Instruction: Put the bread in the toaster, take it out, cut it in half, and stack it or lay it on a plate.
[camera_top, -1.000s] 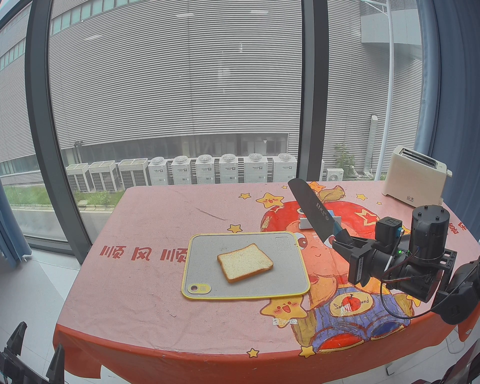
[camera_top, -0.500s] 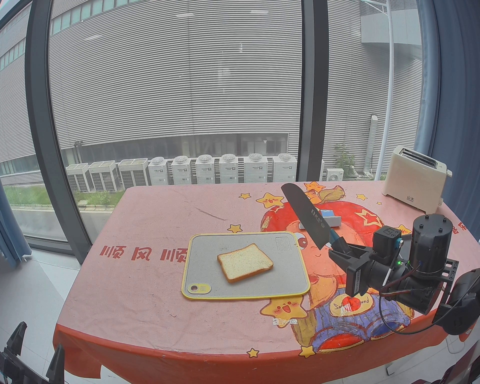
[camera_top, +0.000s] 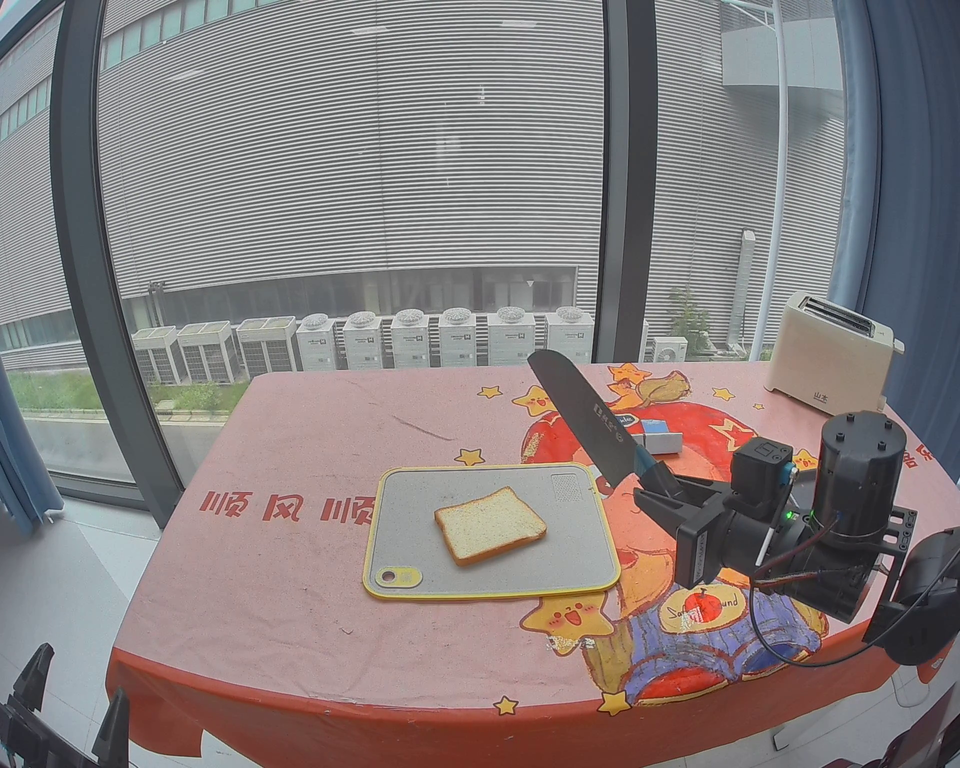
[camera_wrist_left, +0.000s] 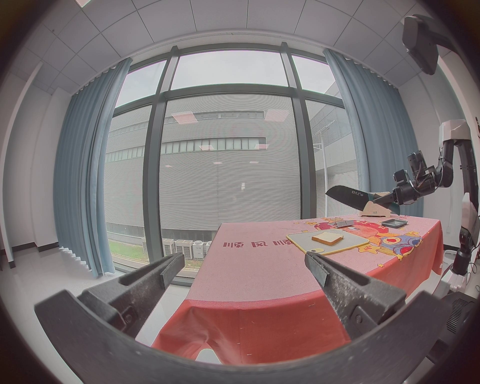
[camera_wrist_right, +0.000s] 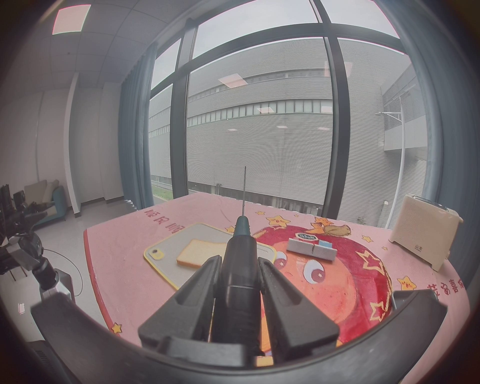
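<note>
Right gripper (camera_top: 668, 495) clamps the knife (camera_top: 590, 420) handle, blade angled upward beside the cutting board (camera_top: 415, 540) bearing the bread (camera_top: 490, 524). Left gripper (camera_wrist_left: 243, 261) fingers stand wide apart.

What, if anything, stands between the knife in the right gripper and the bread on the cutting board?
Nothing visible does: the right gripper holds the knife raised beside the cutting board, where the bread lies alone.

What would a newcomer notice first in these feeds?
The black knife clamped in the right gripper, blade raised right of the cutting board. Then the uncut bread slice lying on that board, and the toaster at the far right corner of the table.
</note>
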